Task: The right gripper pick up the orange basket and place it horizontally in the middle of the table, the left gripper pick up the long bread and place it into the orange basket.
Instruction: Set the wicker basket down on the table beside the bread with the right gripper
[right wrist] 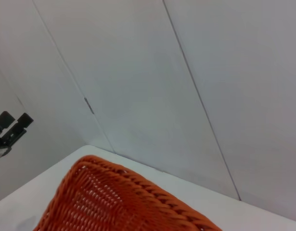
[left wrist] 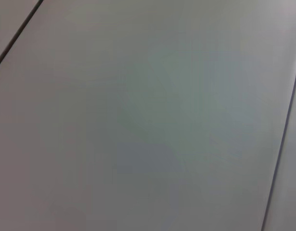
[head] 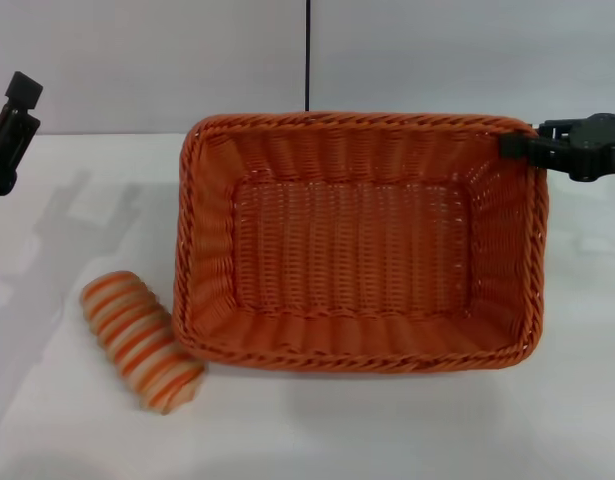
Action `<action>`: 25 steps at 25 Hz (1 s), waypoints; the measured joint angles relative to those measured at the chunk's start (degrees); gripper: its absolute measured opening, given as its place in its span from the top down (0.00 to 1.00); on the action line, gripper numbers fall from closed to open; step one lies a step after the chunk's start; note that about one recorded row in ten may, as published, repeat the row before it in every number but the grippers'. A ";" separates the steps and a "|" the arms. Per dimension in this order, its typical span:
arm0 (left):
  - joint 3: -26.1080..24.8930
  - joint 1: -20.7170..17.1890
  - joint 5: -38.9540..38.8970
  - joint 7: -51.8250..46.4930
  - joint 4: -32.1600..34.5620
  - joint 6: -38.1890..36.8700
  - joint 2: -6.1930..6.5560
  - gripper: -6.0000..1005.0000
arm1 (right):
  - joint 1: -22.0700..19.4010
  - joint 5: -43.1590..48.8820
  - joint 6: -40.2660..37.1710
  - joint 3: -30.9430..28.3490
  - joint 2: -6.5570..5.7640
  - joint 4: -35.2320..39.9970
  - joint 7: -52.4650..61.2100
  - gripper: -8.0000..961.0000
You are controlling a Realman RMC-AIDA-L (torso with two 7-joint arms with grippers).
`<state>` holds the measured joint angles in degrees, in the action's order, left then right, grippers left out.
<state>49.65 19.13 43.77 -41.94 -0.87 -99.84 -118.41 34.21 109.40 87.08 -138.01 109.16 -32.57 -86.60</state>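
The basket sits roughly mid-table, long side running left-right, so it looks like it's already been laid horizontally like the task wants. The right claw is at the far right corner, right on the braided rim. It looks pinched on the rim, probably because a corner grip is the easy way to drag or lift a big wicker thing, but I honestly can't tell if it's clamped or already letting go.

Basket is totally empty inside, just weave.

The bread lies on the table just off the basket's near left corner, almost touching the rim, angled diagonally. The left claw hangs up at the far left, well away from the bread, holding nothing, fingers wide apart.
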 joint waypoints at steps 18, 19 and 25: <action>-0.29 1.03 0.00 0.42 0.00 2.73 -0.06 0.21 | 2.68 0.77 1.05 5.90 -0.34 0.13 0.03 0.74; -0.31 1.06 0.00 0.43 0.00 2.75 -0.06 0.21 | 2.76 0.78 0.99 6.09 -0.34 0.15 0.00 0.74; -0.35 1.08 0.00 0.46 0.00 2.84 -0.06 0.21 | 2.94 0.82 0.67 6.28 -0.16 -0.10 -1.09 0.77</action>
<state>49.31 20.21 43.77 -41.48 -0.87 -97.01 -118.48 37.15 110.22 87.75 -131.73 109.00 -32.67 -87.69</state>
